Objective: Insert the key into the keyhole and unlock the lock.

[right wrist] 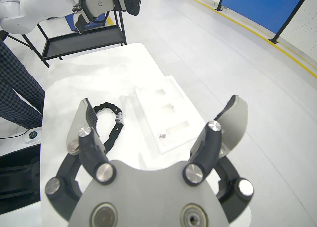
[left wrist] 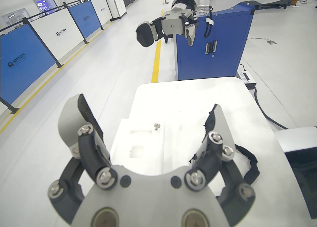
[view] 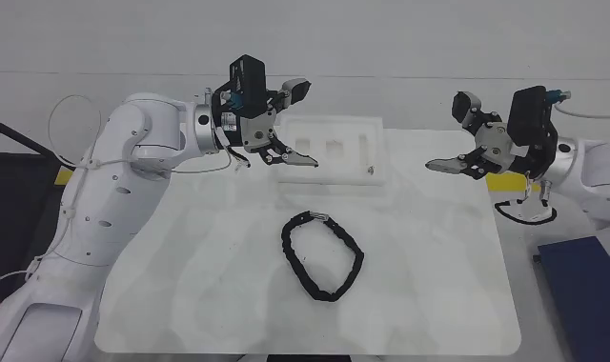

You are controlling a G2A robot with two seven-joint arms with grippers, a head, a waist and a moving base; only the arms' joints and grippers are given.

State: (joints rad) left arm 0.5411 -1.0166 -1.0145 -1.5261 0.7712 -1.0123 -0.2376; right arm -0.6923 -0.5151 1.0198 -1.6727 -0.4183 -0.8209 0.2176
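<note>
White desk [view: 191, 295] in a bright hall with a pale floor and blue panels behind. Toward the desk's far edge, white foam tray [view: 310, 178] with three rectangular recesses. Standing upright in the tray's top beside the recess at its right end: small silver key [view: 370, 170], apart from both grippers. Nearer the robot, mid-desk and just clear of the tray, black chain lock [view: 324, 294] curled into a loop, silver lock cylinder [view: 319, 216] at the part of the loop nearest the tray. Left gripper [view: 305, 124] hanging above the tray's left end, fingers [left wrist: 70, 119] spread wide, released, grasping nothing. Right gripper [view: 448, 133] hanging above the desk's right edge, well apart from the key, fingers [right wrist: 76, 119] likewise released and empty. Both grippers turned inward, facing each other across the tray. Blue cabinet [left wrist: 210, 47] on the floor past the desk's right side; black wire shelf [right wrist: 81, 42] past its left.
</note>
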